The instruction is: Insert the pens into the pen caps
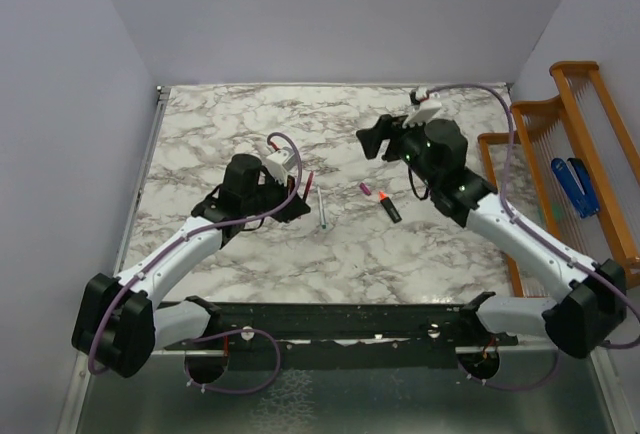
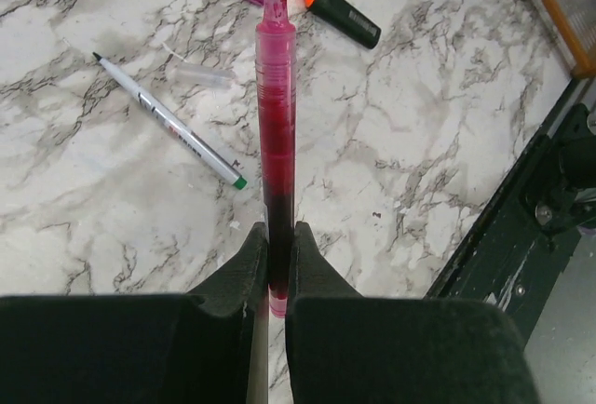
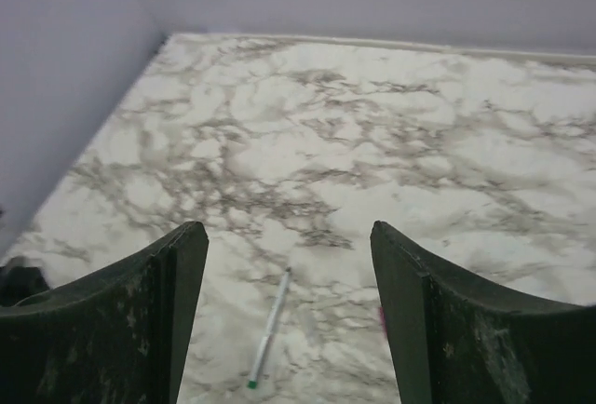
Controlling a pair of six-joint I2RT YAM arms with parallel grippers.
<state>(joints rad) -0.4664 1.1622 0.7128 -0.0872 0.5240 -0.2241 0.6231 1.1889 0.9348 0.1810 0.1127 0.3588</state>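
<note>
Pincers differ from above: left pincer (image 1: pixel 300 191) clamps the red-pink pen (image 1: pixel 309 183), right pincer (image 1: pixel 375 141) hangs spread and empty; the magenta cap (image 1: pixel 366 189) lies on the tabletop (image 1: pixel 220 134) between them. Left wrist: the pen's long axis points straight ahead toward that cap, lying beyond its tip. Right wrist: the silver-grey pen (image 3: pixel 270 327), a clear cap and part of the magenta cap show between the wide-parted jaws.

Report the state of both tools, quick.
Left tool: closed on the red-pink pen.
Right tool: open, holding nothing.
</note>
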